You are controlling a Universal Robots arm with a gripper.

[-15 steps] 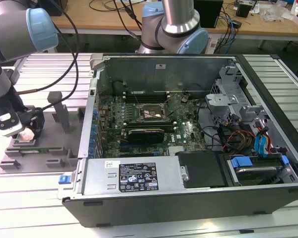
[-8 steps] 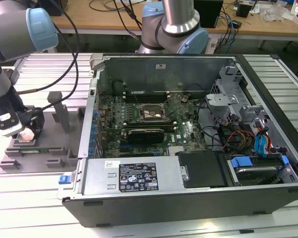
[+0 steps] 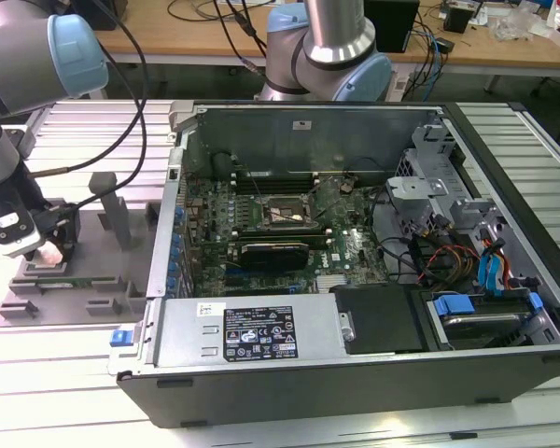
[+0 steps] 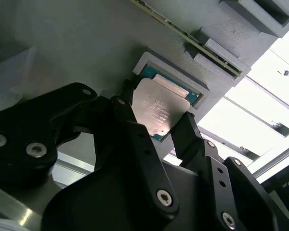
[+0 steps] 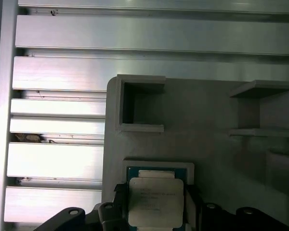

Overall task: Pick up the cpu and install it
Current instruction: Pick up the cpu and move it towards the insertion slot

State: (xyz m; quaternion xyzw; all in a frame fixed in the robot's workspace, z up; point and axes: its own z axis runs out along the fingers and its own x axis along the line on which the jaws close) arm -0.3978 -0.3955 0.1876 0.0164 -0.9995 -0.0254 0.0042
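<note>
Closely set, the fingers (image 4: 185,134) are drawn in narrow against two opposite edges of the cpu (image 4: 159,108), gripping it as far as I can judge. The chip lies in a shallow pocket near one edge of the grey holder (image 5: 207,120) on the bench (image 3: 75,373). I'd lift straight and level so it clears the pocket rim without tipping. Raised blocks stand near. The open computer case (image 3: 355,355) starts just beside the holder, toward the exterior view's right.
</note>
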